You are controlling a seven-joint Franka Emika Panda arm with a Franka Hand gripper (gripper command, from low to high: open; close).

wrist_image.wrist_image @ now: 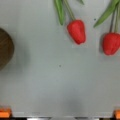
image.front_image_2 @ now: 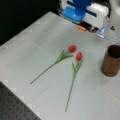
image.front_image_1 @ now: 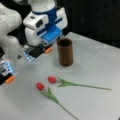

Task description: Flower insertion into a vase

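Fingers [image.front_image_1: 29, 57] of the white-and-blue arm hang above the pale grey tabletop [image.front_image_1: 95, 65], and from my console I read them as spread wide: in the wrist view the two orange-tipped pads show only at the bottom corners, one at the left [wrist_image.wrist_image: 5, 113] and one at the right [wrist_image.wrist_image: 117, 113], with bare tabletop [wrist_image.wrist_image: 60, 82] between them and nothing held. In a front view the same fingers [image.front_image_2: 91, 28] sit near the top edge, an orange tip [image.front_image_2: 81, 28] showing under the blue-and-white hand.

Just beside the fingers stands the vase, a plain dark-brown straight-sided cylinder of wood-like material [image.front_image_1: 65, 52], upright and open-mouthed, with no flower in it. In a front view it stands at the right edge [image.front_image_2: 111, 60], below the fingers and apart from them. In the wrist view its round rim [wrist_image.wrist_image: 5, 48] cuts in at the left, ahead of the left pad.

Two red tulips with green stems and leaves lie flat on the tabletop, well ahead of the fingers. One [image.front_image_1: 52, 79] lies nearer the vase, its stem running off to a front view's right; the second [image.front_image_1: 40, 86] lies just beside it, stem slanting toward the bottom. In a front view the blooms [image.front_image_2: 72, 48] [image.front_image_2: 79, 56] lie close together while the stems spread apart. The wrist view shows both blooms [wrist_image.wrist_image: 76, 31] [wrist_image.wrist_image: 111, 43] pointing back toward the fingers.
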